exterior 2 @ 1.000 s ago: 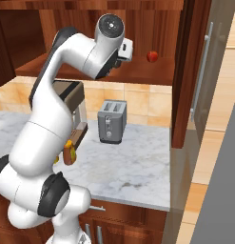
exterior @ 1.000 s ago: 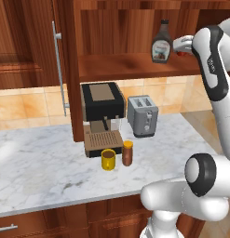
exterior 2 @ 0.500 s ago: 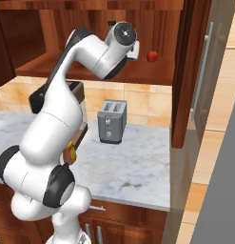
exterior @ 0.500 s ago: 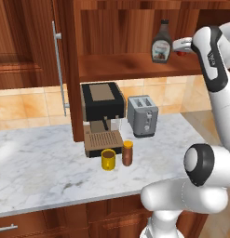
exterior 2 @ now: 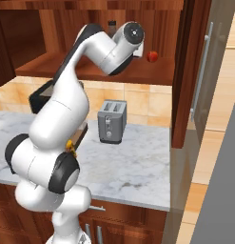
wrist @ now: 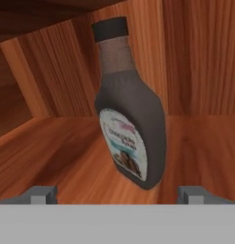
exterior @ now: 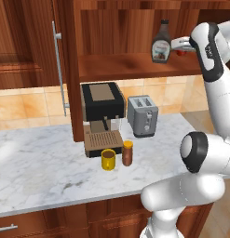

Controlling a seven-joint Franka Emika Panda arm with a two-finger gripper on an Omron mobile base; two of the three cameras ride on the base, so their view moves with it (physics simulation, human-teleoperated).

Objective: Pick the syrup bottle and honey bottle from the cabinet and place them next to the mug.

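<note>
I have the arm stretched up into the open cabinet, and the gripper sits just to the right of the syrup bottle, level with its body. In the hand view the syrup bottle fills the middle of the frame, standing on the wooden shelf with its label turned toward me. The two fingertips show wide apart at the bottom corners, with the bottle between their lines but not yet reached, so the gripper is spread wide and holds nothing.

By my reckoning about half the job is done. The honey bottle already stands on the marble counter, just to the right of the yellow mug, both in front of the coffee machine. A toaster stands to the right of that, further back. I would count the honey bottle as placed.

What is left is the syrup bottle: push the hand further in until the fingers pass either side of its body, close on it, lift it clear of the shelf and carry it down to the counter beside the mug. There is bare counter to the left of the mug and in front of it.

A small red thing lies on the shelf to the right of the arm; I cannot tell what it is.
</note>
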